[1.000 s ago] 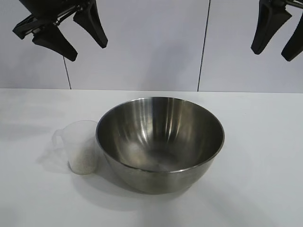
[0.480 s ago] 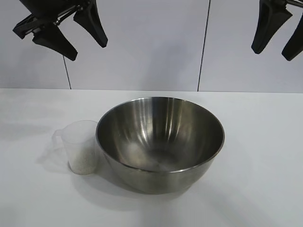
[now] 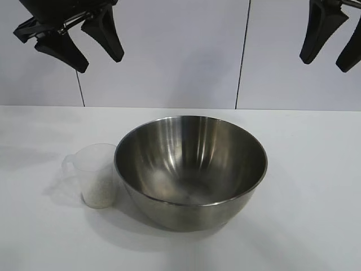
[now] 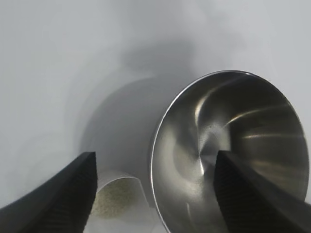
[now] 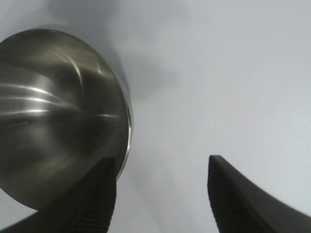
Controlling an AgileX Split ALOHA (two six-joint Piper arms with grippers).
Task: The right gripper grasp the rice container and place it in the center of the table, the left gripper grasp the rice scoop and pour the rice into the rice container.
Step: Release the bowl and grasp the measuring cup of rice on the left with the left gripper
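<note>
While both hang high | left gripper (image 3: 76, 42) spread, empty | right gripper (image 3: 333, 39) seemingly narrower, empty

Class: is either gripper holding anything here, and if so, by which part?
Nothing is held. Left gripper and right gripper hang open above the scoop and bowl.

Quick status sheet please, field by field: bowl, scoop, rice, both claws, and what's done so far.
rice container: upright on the table, near its middle, no rice visible inside
rice scoop: upright, at the bowl's left side, handle pointing away from the bowl
rice: in the scoop's lower part
left claw: open, high above the scoop, holding nothing
right claw: open, high at the right, holding nothing
progress: scoop not yet grasped, nothing poured
</note>
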